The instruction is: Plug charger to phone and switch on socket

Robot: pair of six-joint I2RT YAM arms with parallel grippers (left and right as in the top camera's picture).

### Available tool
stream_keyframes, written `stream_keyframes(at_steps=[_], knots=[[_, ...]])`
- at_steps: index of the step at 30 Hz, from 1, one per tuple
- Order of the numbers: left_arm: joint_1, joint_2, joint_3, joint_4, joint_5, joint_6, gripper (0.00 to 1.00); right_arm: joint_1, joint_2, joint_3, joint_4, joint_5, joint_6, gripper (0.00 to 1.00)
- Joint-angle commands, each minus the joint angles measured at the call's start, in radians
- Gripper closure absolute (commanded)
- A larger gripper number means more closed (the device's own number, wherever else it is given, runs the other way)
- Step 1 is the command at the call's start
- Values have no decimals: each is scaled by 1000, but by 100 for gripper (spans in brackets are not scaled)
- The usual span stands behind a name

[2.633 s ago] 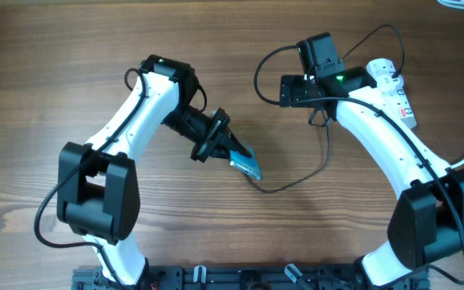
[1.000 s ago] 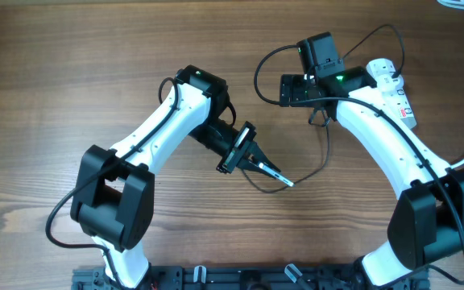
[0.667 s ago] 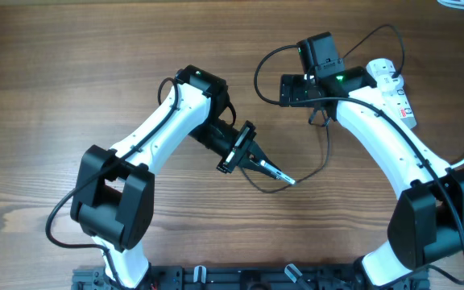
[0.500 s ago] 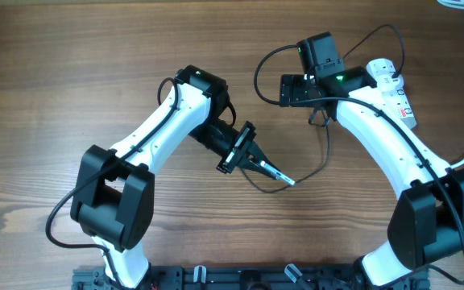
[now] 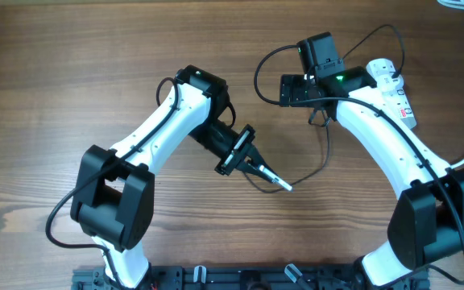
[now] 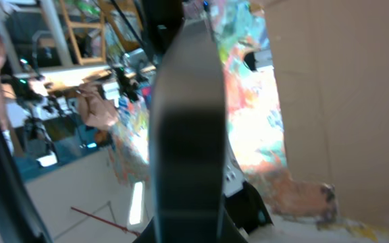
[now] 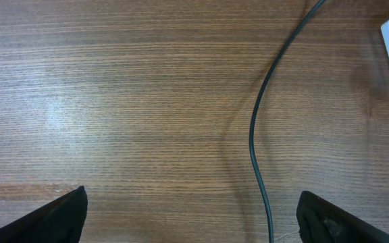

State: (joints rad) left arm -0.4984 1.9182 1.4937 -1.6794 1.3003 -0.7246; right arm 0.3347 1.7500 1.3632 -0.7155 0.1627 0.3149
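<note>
**A:** Since the phone (image 5: 278,180) shows us only its thin edge from overhead, why do we think it is held that way?

**B:** We judge the left end effector (image 5: 258,168) is clenched on it and has it turned edgewise, so that one end points down at the charger (image 5: 326,145) cable looping over the tabletop (image 5: 71,64) just beside it. We cannot make out the plug tip, but the phone is held clear of the wood.

**A:** And how do our arms sit?

**B:** The left arm reaches inward, with its wrist angled down and to the right. The right arm arcs up and over. The right end effector (image 7: 191,199) is released, fingers wide apart, hovering above the cable. The socket (image 5: 399,93) lies partly under that forearm.
</note>
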Motion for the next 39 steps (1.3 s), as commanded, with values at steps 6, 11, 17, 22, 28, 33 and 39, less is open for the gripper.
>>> stream_keyframes(at_steps=[6, 11, 17, 22, 28, 33, 39], knots=[[-4, -32, 4, -6, -117, -17, 96, -1, -2, 3, 5, 24, -11, 0], [-3, -32, 4, -6, -58, -17, 96, -1, -2, 3, 5, 24, -11, 0], [-3, -32, 4, -6, -8, -16, 96, -1, -2, 3, 5, 24, -11, 0], [-4, -32, 4, -6, -19, -16, 96, -1, -2, 3, 5, 24, -11, 0], [-3, -32, 4, -6, 47, -16, 96, -1, -2, 3, 5, 24, -11, 0], [-3, -32, 4, -6, 94, -17, 96, -1, -2, 3, 5, 24, -11, 0], [-3, -32, 4, -7, 101, -10, 96, -1, -2, 3, 5, 24, -11, 0]])
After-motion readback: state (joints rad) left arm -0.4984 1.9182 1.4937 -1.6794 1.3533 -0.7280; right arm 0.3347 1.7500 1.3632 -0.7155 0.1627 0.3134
